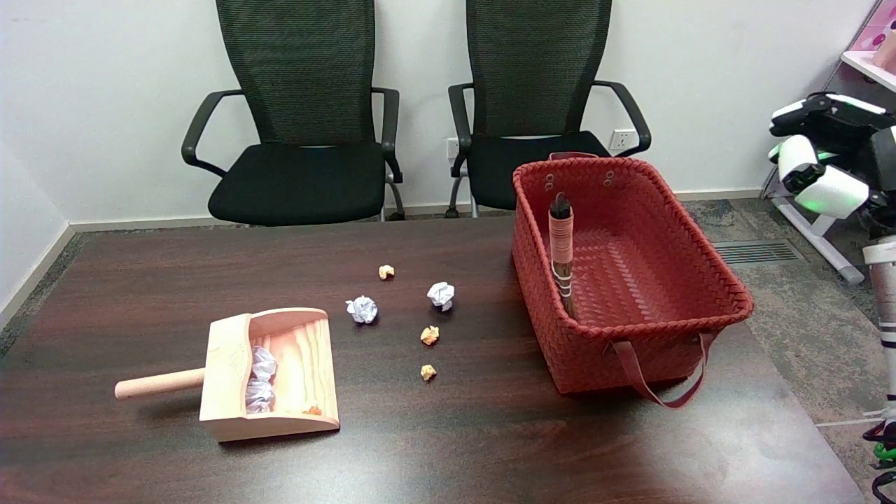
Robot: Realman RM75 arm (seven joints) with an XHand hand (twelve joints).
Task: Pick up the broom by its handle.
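The broom (561, 241) stands nearly upright inside the red woven basket (700, 252), leaning on its left wall. Only its handle shows, wrapped in pale cord with a dark tip at the top; the bristles are hidden by the basket wall. My right hand (815, 164) hangs in the air at the far right edge of the head view, well to the right of the basket and above table height. Its fingers stretch leftward, apart, and it holds nothing.
A wooden dustpan (273, 374) with crumpled paper in it lies at the front left of the dark table (448, 448). Several paper balls (440, 295) and small yellow scraps (429, 335) lie mid-table. Two black office chairs (308, 140) stand behind the table.
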